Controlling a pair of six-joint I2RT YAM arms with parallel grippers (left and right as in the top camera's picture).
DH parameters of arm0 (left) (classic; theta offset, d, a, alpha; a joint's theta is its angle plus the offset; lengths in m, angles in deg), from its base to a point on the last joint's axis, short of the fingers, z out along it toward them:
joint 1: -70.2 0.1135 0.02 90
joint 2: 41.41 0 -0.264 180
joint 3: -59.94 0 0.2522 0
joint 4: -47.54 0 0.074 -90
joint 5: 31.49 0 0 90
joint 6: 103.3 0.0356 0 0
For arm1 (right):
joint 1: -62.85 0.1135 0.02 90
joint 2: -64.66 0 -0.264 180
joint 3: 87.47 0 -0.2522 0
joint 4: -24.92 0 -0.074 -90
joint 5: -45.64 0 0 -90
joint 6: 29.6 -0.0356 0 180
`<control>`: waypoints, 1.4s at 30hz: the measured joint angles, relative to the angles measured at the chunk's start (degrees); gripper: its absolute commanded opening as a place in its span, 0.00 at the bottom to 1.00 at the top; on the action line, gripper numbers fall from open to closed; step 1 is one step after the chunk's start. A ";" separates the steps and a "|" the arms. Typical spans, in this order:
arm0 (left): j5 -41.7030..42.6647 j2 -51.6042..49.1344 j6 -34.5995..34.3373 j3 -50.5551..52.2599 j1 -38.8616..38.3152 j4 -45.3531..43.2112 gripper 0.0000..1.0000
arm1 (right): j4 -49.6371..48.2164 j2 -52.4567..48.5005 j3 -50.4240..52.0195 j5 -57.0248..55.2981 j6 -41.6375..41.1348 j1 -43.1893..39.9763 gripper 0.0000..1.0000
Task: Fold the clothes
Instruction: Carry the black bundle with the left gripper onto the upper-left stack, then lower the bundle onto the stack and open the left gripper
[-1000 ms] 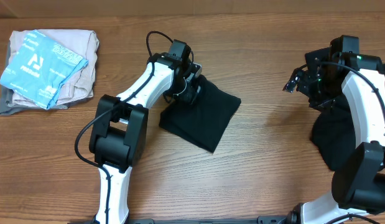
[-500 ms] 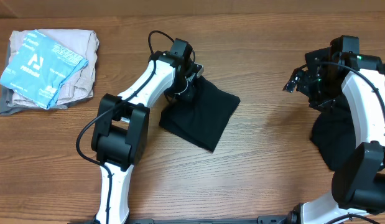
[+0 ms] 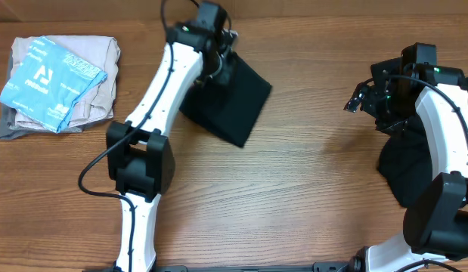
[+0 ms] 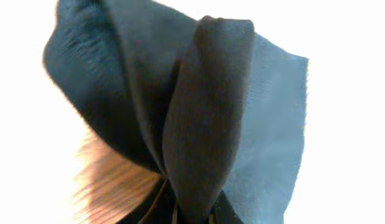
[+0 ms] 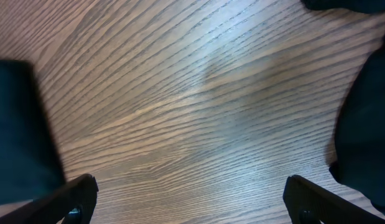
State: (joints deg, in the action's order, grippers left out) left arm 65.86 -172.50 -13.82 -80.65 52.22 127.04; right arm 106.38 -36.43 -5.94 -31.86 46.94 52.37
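While my left hand [image 3: 221, 66] pinches the folded black garment [image 3: 235, 106] by a bunched edge near the desk's [image 3: 309, 189] far edge, probably to carry it, my right hand [image 3: 357, 100] hangs spread wide.

Centre of table [image 3: 317, 174]: bare wood, open passage between both arms. Far left corner: blocked by pale clothing stack [image 3: 94, 102] with blue packet [image 3: 48, 79] on top. Left-centre: crossed diagonally by left arm [image 3: 154, 87], folded black garment [image 3: 230, 98] at its end. Right edge: taken by black heap [image 3: 404, 162] and right arm [image 3: 445, 121].
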 measured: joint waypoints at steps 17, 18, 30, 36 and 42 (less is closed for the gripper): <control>-2.95 0.00 -6.29 -21.38 15.30 6.91 0.04 | 0.02 0.00 0.00 -0.02 -0.04 0.00 1.00; -2.95 0.00 -7.02 -22.14 16.44 6.88 0.04 | 0.00 0.00 0.00 0.00 -0.02 0.00 1.00; -1.40 0.00 -17.11 -23.43 31.95 4.63 0.04 | 0.00 0.00 0.00 -0.02 -0.02 0.00 1.00; 0.57 0.00 -18.97 -23.43 37.35 4.44 0.04 | 0.02 0.00 0.00 -0.02 0.02 0.00 1.00; 2.23 0.00 -21.81 -23.43 40.26 4.33 0.04 | 0.02 0.00 0.00 -0.02 -0.02 0.00 1.00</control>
State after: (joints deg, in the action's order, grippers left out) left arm 68.09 -172.50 -35.63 -104.08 92.48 131.37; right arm 106.40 -36.43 -5.94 -31.89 46.92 52.37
